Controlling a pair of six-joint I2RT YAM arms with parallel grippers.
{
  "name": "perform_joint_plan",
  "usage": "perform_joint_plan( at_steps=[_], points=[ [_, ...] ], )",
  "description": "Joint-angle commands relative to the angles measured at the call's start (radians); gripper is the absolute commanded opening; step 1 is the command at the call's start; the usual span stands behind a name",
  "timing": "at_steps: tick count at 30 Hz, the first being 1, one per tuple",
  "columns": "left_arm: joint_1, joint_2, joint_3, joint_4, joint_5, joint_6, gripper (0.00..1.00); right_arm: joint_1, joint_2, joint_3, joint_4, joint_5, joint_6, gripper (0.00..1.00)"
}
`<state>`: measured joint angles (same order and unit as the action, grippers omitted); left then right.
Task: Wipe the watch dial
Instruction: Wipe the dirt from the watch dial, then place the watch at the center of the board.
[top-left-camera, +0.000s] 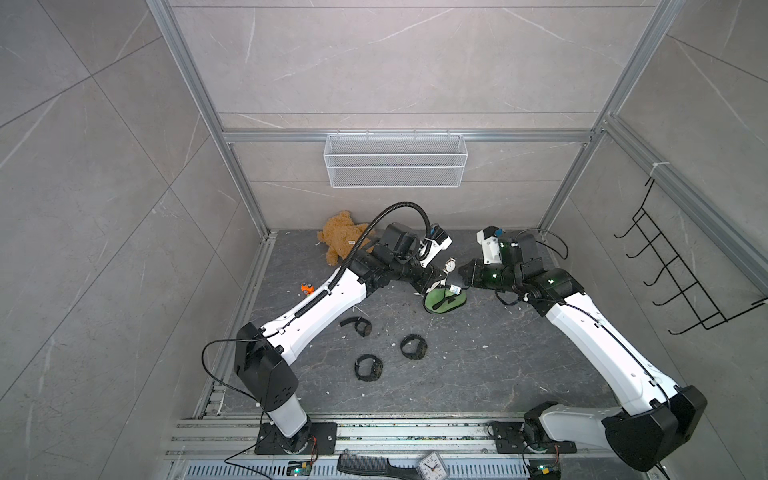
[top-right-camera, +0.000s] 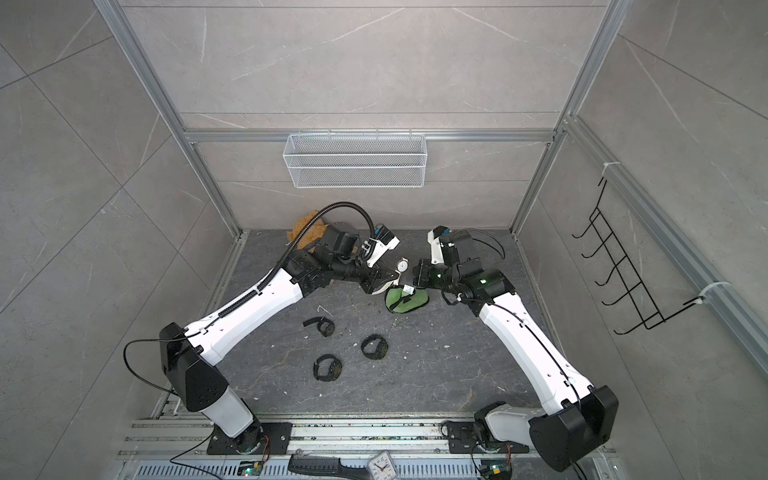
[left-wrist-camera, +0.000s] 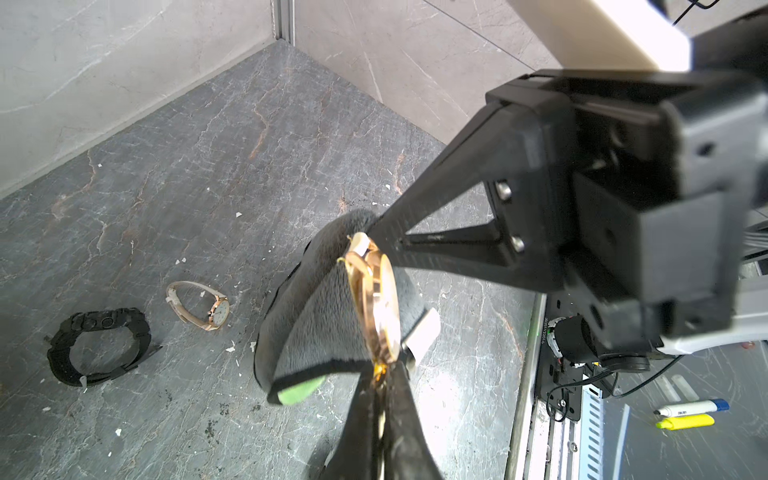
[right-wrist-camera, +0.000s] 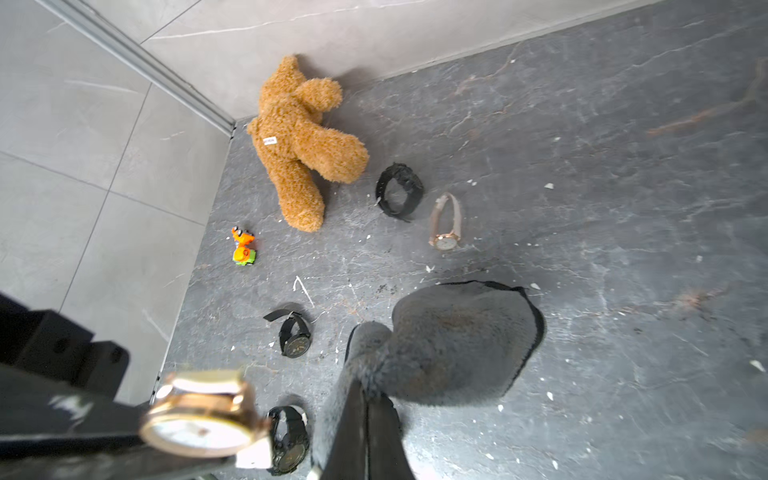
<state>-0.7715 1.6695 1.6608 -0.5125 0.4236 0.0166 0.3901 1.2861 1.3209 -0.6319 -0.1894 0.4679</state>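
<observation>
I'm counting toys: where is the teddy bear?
In both top views the teddy bear lies at the floor's far left corner, behind the left arm.

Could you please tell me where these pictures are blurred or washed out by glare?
Right wrist view: the held watch is blurred, its dial washed out. Left wrist view: the end effector is soft, with floor glare beside it. Both top views are evenly lit.

Teddy bear (top-left-camera: 341, 241) far left by back wall; toy car (top-left-camera: 307, 288) nearer; three black watches (top-left-camera: 368, 367) centre; comb (top-left-camera: 374, 464) near edge.
</observation>
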Motion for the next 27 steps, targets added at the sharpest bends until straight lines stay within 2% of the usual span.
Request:
perform_joint_plan(
  at_steps=[1, 9, 16, 23, 27],
  points=[
    [0.005, -0.044, 0.004, 0.044, 0.031, 0.005, 0.00, -0.021, -0.049, 0.002, -0.044, 0.028, -0.039, 0.00],
    [0.010, -0.036, -0.009, 0.071, 0.050, -0.021, 0.00, -0.043, -0.089, 0.044, -0.145, 0.087, -0.070, 0.00],
    [0.041, 0.115, 0.073, -0.019, -0.031, -0.061, 0.00, -0.048, -0.112, 0.110, -0.248, 0.171, -0.077, 0.00],
    [0.056, 0.351, 0.277, -0.145, -0.097, -0.080, 0.00, -0.051, -0.118, 0.204, -0.390, 0.286, -0.083, 0.00],
    [0.070, 0.517, 0.468, -0.245, -0.131, -0.079, 0.00, -0.053, -0.116, 0.248, -0.460, 0.349, -0.080, 0.00]
  ],
)
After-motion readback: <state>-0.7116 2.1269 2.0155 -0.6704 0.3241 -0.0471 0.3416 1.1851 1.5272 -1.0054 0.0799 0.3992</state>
